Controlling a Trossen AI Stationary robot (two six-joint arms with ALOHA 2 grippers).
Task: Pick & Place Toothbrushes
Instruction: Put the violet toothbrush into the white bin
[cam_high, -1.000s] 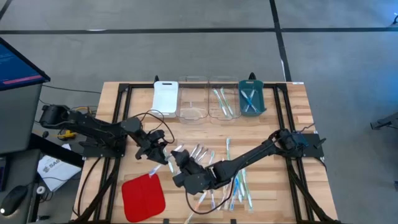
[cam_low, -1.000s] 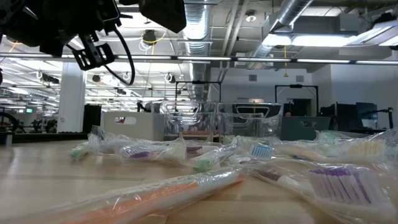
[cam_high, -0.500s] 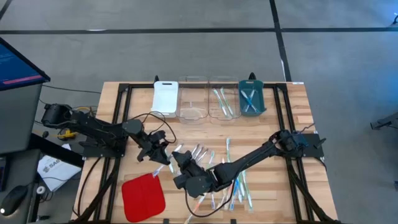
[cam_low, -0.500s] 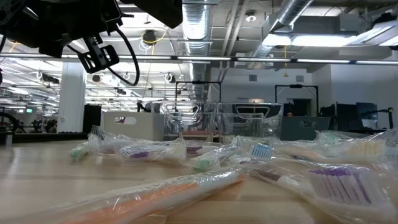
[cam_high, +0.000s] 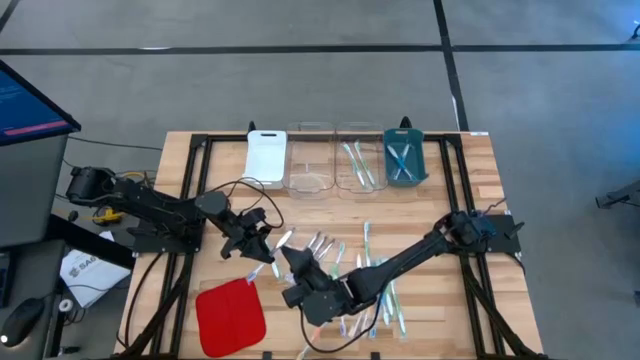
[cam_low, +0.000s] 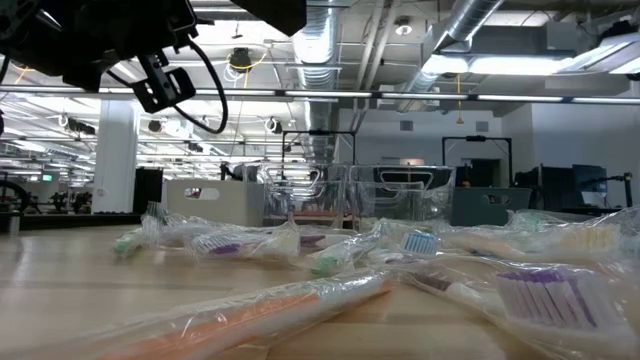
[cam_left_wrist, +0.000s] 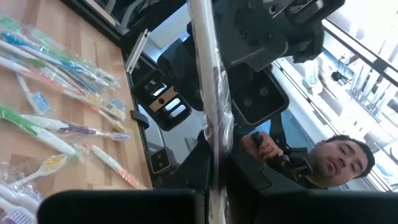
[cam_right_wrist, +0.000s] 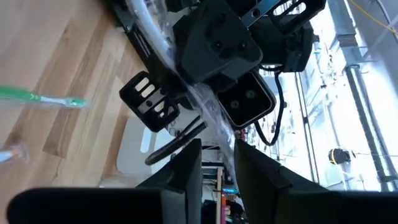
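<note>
Toothbrushes (cam_high: 372, 272) lie in a loose heap on the table, to the right of the red pad (cam_high: 230, 312) and a little farther back. One wrapped toothbrush (cam_left_wrist: 208, 93) is off the table, up in the air just behind the pad's back edge. My left gripper (cam_high: 264, 247) is clamped tight on the middle of it. The right gripper (cam_high: 288, 258) meets it nose to nose, with the wrapper running into it; whether it actually grips I cannot tell. More brushes sit in the clear tray (cam_high: 357, 160) and the teal tray (cam_high: 403, 160), well behind the pad.
</note>
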